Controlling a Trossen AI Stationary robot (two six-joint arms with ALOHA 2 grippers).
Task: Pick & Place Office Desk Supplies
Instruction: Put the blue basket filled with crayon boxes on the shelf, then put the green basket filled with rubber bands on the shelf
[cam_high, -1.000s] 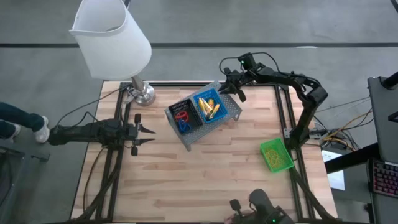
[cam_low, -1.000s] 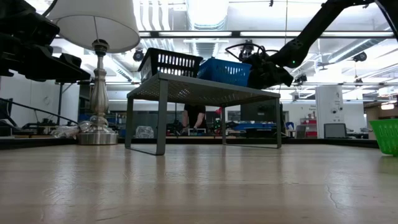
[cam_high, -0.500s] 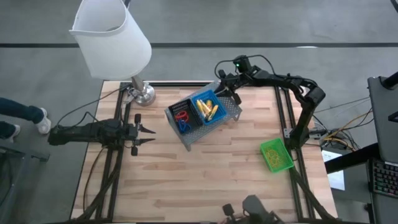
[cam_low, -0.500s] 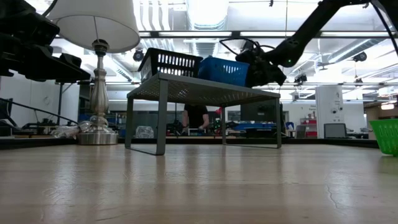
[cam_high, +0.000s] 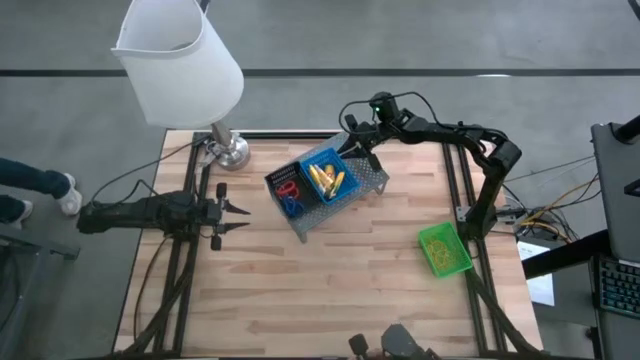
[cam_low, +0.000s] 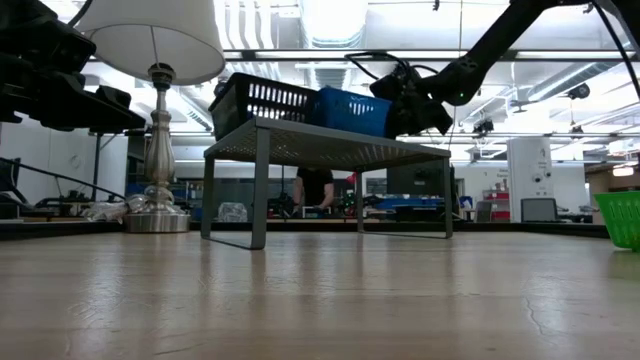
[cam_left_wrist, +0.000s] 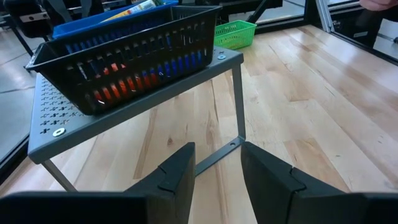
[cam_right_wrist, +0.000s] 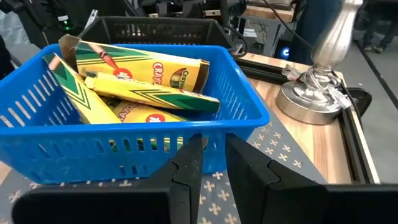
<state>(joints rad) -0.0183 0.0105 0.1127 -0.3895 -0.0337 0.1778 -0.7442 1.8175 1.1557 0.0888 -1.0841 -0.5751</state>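
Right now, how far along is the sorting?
Done: yellow crayon boxes lie in the blue bin, red and blue loops in the black bin, both bins on the gray rack. In hand: right gripper is at the blue bin's rim. Remaining: green bin sits apart on the table; left gripper waits open beside the rack.

My desk (cam_high: 330, 280) carries 1 lamp (cam_high: 180, 60), its white shade over a metal base. Near that lamp stands 1 grey perforated metal riser (cam_low: 320, 145) on thin legs.
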